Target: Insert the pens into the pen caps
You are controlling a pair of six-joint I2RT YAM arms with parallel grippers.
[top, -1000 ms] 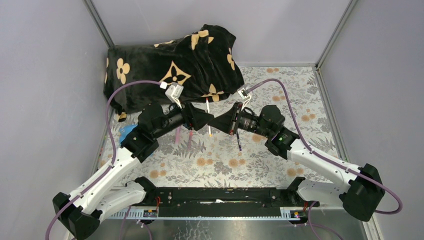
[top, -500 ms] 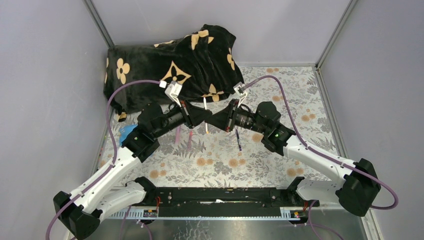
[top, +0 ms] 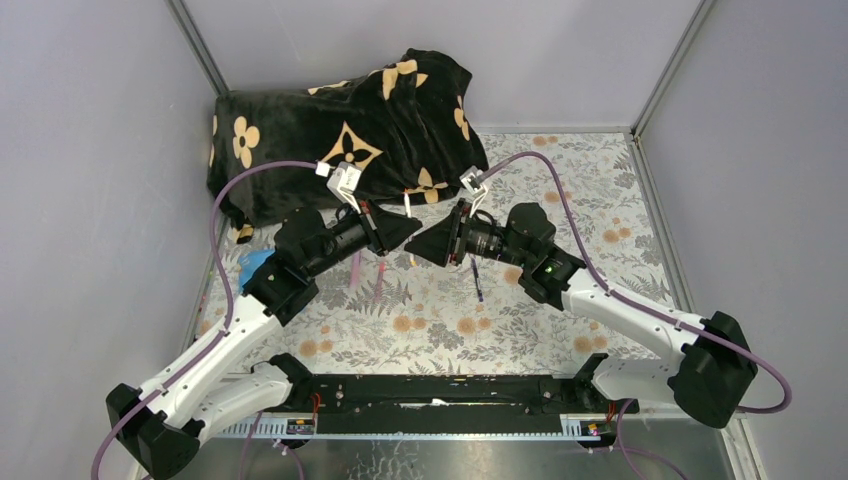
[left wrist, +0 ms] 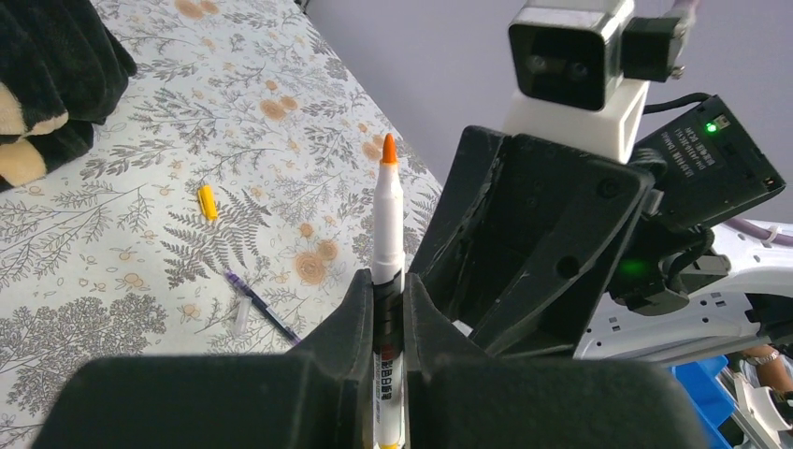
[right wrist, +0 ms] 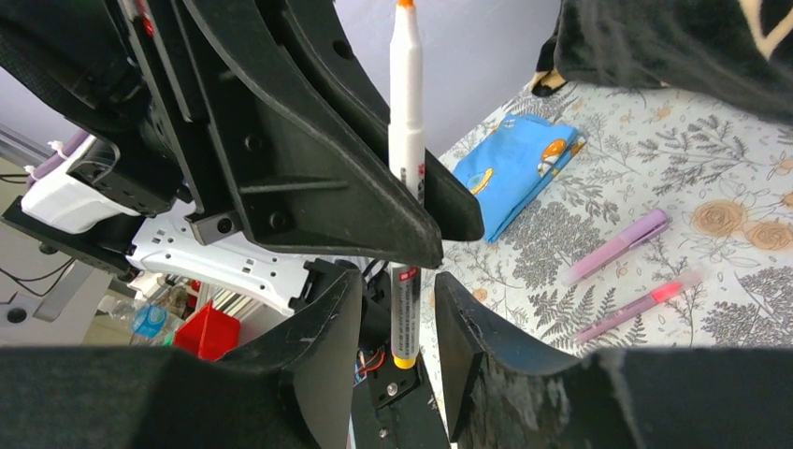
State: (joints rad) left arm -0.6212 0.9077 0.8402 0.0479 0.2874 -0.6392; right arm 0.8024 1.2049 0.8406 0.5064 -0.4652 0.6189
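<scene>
White pen within left hand

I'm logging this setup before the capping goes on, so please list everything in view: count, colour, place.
white pen: one, white with an orange tip, uncapped, held in the left gripper
lilac pen: one, lilac, lying on the tablecloth
pink pen: one, pink, lying beside the lilac pen
dark pen: one, dark blue-purple, lying on the tablecloth
clear cap: one, translucent, right beside the dark pen
yellow cap: one, yellow, lying apart from the dark pen
blue pouch: one, blue with a print, near the blanket
blanket: one, black with tan flowers, back left
tablecloth: one, pale floral, over the table
left gripper: shut on the white pen
right gripper: open, fingers either side of the white pen's rear end
</scene>
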